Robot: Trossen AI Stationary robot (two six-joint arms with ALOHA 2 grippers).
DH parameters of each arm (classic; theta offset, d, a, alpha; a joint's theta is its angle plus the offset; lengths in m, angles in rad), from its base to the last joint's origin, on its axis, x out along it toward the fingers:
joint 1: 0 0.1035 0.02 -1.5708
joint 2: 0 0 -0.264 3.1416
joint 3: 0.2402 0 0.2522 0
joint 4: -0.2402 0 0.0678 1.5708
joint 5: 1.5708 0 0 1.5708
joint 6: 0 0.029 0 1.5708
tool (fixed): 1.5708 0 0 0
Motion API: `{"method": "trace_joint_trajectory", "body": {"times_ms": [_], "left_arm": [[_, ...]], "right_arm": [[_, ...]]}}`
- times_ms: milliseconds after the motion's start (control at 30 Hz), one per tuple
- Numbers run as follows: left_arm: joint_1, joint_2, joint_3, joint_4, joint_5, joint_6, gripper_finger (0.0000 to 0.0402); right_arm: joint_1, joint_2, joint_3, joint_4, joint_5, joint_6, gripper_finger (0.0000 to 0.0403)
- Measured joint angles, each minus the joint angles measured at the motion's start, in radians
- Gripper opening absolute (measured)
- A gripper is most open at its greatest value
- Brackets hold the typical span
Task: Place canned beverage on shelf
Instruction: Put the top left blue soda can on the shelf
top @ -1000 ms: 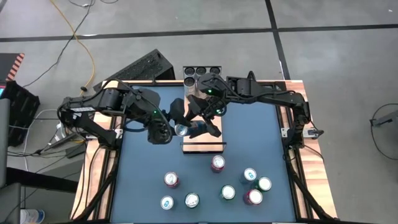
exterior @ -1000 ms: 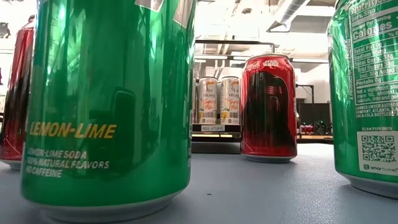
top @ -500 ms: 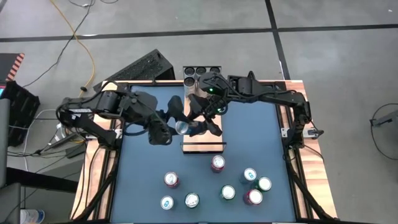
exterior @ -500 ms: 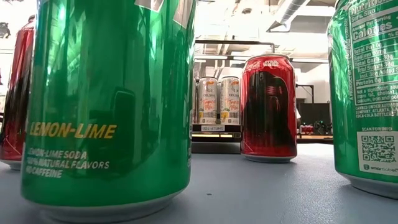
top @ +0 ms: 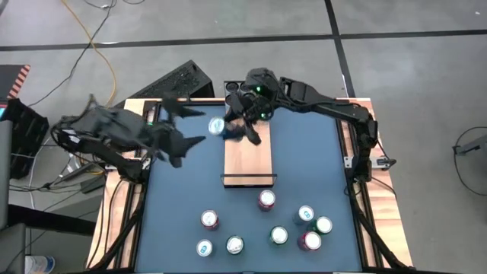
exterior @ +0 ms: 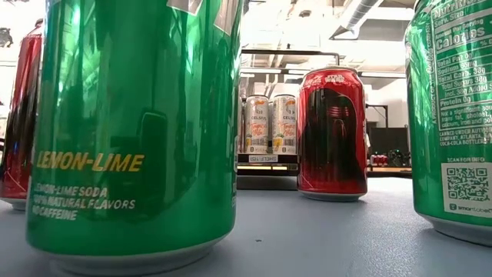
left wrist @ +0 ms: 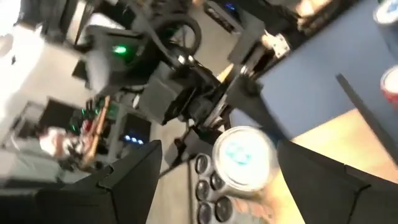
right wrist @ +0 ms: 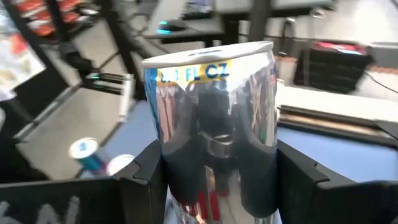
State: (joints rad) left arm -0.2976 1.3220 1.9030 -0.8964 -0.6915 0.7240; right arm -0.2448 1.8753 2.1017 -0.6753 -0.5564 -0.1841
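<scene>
High view, bench (top: pixel 183 190): a dark blue top edged with pale wooden strips is sitting on a grey concrete floor crossed by dark seams; a yellow cable is trailing over the floor beyond the bench's far left corner.
High view, shelf (top: pixel 247 164): the pale wood plank is lying lengthwise mid-bench, its near black wire rail showing and its board bare but for rows of cans at the far end.
High view, right gripper (top: pixel 228 128): it is reaching over the shelf's far end and clenching a silver can (top: pixel 217 126) that is lying on its side, top toward the left arm.
High view, left gripper (top: pixel 186 139): it is hanging blurred over the bench's left part, apart from the can, fingers spread and holding nothing.
High view, loose cans (top: pixel 262 224): eight are standing upright on the near half of the bench.
Low view, foreground: a green lemon-lime can (exterior: pixel 134 127) is filling the left, a second green can (exterior: pixel 453 115) the right edge, a red can (exterior: pixel 332 132) standing farther back.
Low view, room: pale cans (exterior: pixel 269 125) are standing at the far end, with bright ceiling lights and ducting above.
Left wrist view: the silver can's (left wrist: pixel 242 162) top is facing the camera, the right arm behind it, the gripper's dark fingers (left wrist: pixel 134 177) standing wide to either side without touching it.
Right wrist view: the can (right wrist: pixel 214 124) is sitting gripped between the dark fingers (right wrist: pixel 143 180); blue bench and blurred room clutter are showing beyond.
</scene>
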Motion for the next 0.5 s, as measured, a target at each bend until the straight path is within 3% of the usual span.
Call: {"method": "trace_joint_trajectory", "body": {"times_ms": [267, 500], "left_arm": [[-0.028, -0.091, -0.001, 0.005, -0.012, -0.191, 0.0305], [-0.033, -0.114, -0.002, 0.018, 0.012, -0.230, 0.0305]], "right_arm": [[-0.108, -0.002, 0.000, 0.031, 0.003, -0.021, 0.0208], [-0.205, -0.025, 0.002, 0.032, -0.172, -0.034, 0.0208]]}}
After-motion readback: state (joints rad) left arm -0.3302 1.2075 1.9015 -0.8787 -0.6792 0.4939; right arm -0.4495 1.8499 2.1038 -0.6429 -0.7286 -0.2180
